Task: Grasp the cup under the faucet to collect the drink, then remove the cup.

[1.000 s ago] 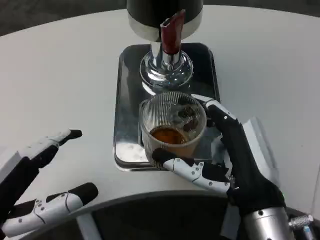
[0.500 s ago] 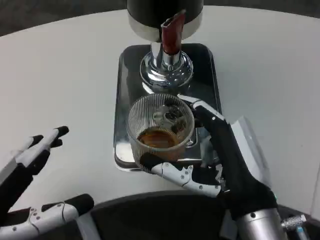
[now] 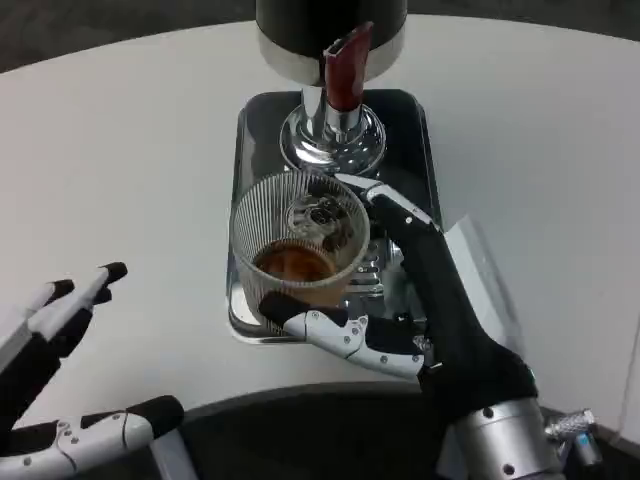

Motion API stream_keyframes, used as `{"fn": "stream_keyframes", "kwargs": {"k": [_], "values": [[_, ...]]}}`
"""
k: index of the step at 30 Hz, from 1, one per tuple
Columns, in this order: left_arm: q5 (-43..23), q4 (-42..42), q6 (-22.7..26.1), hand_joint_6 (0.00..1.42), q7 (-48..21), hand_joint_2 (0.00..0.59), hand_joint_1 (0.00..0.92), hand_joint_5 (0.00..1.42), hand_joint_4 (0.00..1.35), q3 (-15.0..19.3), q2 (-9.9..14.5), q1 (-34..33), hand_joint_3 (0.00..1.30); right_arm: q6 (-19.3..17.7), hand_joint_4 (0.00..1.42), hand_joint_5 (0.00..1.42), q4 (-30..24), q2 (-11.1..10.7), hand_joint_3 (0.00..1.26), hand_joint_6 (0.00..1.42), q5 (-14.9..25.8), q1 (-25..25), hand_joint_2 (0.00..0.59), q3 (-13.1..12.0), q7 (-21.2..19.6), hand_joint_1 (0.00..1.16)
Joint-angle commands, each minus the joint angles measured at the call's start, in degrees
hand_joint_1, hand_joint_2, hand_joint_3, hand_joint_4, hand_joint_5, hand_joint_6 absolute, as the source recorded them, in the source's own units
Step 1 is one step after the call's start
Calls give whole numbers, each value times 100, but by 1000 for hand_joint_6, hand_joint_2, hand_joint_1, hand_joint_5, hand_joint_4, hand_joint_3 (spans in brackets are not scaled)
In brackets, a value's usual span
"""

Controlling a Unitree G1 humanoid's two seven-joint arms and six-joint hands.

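holding the ribbed clear cup (image 3: 300,240) in the right hand (image 3: 400,310), fingers wrapping its side, over the metal tray (image 3: 250,150) below the faucet (image 3: 345,70); left hand (image 3: 60,380) idling spread wide above the bench (image 3: 120,150); judging cup light, thin-walled, crushable, part-filled, best gripped mid-wall and level.

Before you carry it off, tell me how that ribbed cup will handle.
The cup looks like thin clear plastic, so it is probably light and may flex under the right hand gripping it. The brown drink fills only the bottom, so sloshing seems a small risk, though tilting could spill it. The ribbed wall likely helps grip.
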Motion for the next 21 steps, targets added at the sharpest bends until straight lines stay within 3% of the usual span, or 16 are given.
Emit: {"fn": "stream_keyframes", "kwargs": {"k": [1,21], "values": [[149,-105,135,77,-117,104,0,0,0,-13,28,74,0,-79,1049,1323,11,123,874,1424,25,-115,250,91,26,800],[445,-72,431,52,-61,99,0,0,0,61,-4,7,0,-100,1069,1338,32,98,889,1424,17,-76,250,110,137,800]]}}
